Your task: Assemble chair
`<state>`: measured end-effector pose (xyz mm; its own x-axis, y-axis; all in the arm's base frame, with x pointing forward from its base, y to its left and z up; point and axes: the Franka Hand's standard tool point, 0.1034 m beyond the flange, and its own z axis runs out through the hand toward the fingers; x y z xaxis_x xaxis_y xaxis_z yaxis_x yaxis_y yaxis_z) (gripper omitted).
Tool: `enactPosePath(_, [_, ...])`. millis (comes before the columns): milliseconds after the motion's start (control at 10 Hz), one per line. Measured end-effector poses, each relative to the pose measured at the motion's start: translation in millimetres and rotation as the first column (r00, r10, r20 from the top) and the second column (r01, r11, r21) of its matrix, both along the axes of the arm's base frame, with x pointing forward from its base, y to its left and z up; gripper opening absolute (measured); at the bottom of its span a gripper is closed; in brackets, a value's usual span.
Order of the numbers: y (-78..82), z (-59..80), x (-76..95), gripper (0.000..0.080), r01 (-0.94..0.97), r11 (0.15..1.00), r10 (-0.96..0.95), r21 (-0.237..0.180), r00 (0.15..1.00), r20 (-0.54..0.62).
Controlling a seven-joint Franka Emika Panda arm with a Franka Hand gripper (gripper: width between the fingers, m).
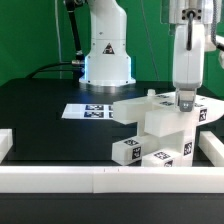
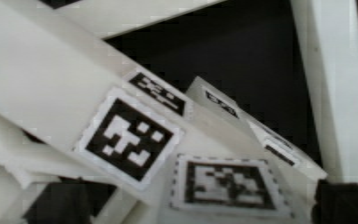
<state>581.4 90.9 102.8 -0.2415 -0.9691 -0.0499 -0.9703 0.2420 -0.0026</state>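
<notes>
Near the exterior view's right: chair [image 1: 155, 128] parts, stacked crookedly, inside white rail [image 1: 100, 178].
Gripper [image 1: 185, 104]: poised directly above stack; jaws parted, not gripping.
Marker board [image 1: 90, 111]: behind, flat.
Risk: stack toppling if nudged during retreat.

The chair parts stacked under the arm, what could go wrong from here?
1. The chair parts sit piled at odd angles near the front rail; a nudge might topple them.
2. The gripper hangs right at the top piece, jaws looking spread; lifting off carelessly could drag it.
3. The wrist view shows mostly tagged faces up close, so alignment is hard to judge.
</notes>
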Motion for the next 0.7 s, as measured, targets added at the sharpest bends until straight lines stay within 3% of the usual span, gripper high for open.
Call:
enactPosePath(300, [1.8,0.7,1.0,0.0648,-0.401,0.916,0.401,-0.016,0.916,0.010])
enactPosePath(700, [-0.6,1.2,2.1,0.0648,-0.692,0.721,0.693,-0.029,0.721,0.021])
